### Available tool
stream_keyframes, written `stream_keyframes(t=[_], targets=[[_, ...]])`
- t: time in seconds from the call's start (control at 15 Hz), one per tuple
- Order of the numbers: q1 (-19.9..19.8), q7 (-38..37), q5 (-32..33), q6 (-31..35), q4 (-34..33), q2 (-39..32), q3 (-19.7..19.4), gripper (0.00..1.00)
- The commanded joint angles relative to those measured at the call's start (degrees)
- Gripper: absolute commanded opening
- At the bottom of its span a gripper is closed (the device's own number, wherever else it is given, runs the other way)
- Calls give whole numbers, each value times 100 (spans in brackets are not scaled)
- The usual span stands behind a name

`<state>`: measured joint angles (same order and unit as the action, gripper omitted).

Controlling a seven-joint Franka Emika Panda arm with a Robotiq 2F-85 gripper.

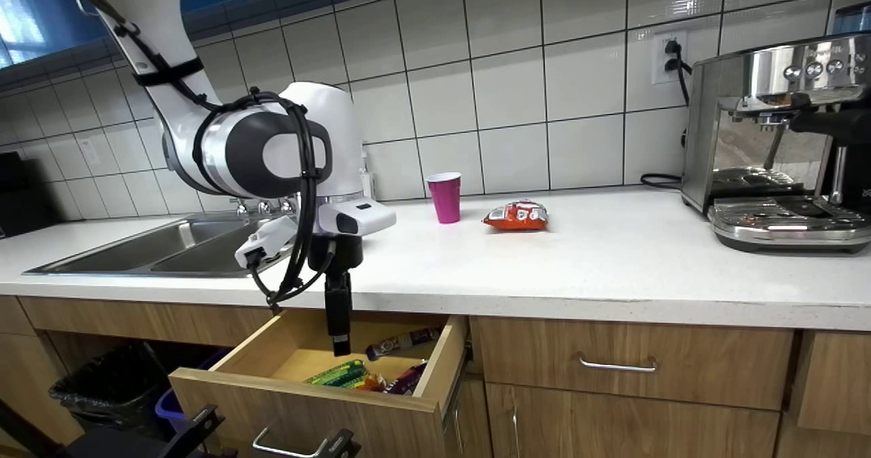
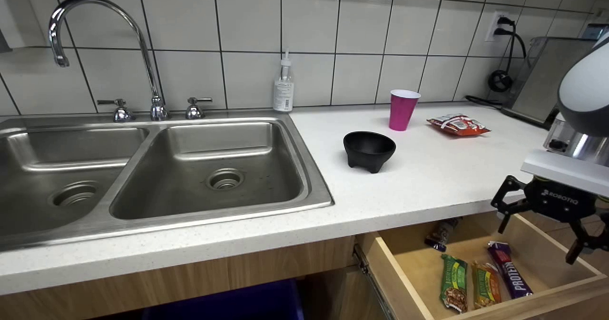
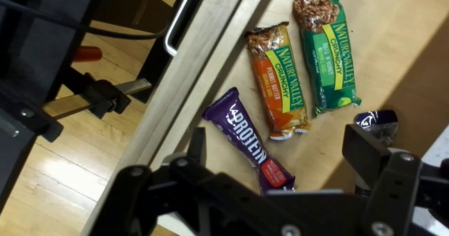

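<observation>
The purple protein bar [image 3: 249,143] lies flat on the pale wooden bottom of an open drawer [image 1: 354,417], slanting, with one end close to the drawer's front. Its glossy wrapper is deep violet, with PROTEIN in large white capitals along its length and a red patch of small lettering near the end farther from that front; the film narrows to a waist just before the patch and widens again toward the end. Over the drawer hangs the hand [image 2: 537,245], its black fingers [image 3: 363,152] spread wide, and in the wrist view the purple bar shows in the gap between them. Near the purple bar, and apart from it, is a peanut butter bar [image 3: 279,83] in orange and gold, with a green Nature Valley band, a yellow Crunchy stripe and granola pictured at one end. Beyond that lies a green oats and honey bar [image 3: 328,53], nearly parallel to the orange one, carrying the same brand and its own granola picture. A fourth, dark-wrapped bar [image 1: 403,342] lies farther back in the drawer; a finger covers part of it in the wrist view, so its wording is hard to make out. On the white counter [image 2: 428,182] above stand a black footed bowl [image 2: 369,151] and a pink cup [image 2: 403,111], with a shiny red snack bag [image 2: 459,125] lying near the cup.
</observation>
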<state>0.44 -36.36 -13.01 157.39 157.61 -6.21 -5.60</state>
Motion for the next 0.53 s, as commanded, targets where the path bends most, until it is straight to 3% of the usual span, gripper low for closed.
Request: stream_keyframes(t=[0.0,0.47], targets=[[-78,435,222,-458,223,446,30,100],[-119,1022,681,-1250,120,485,39,100]])
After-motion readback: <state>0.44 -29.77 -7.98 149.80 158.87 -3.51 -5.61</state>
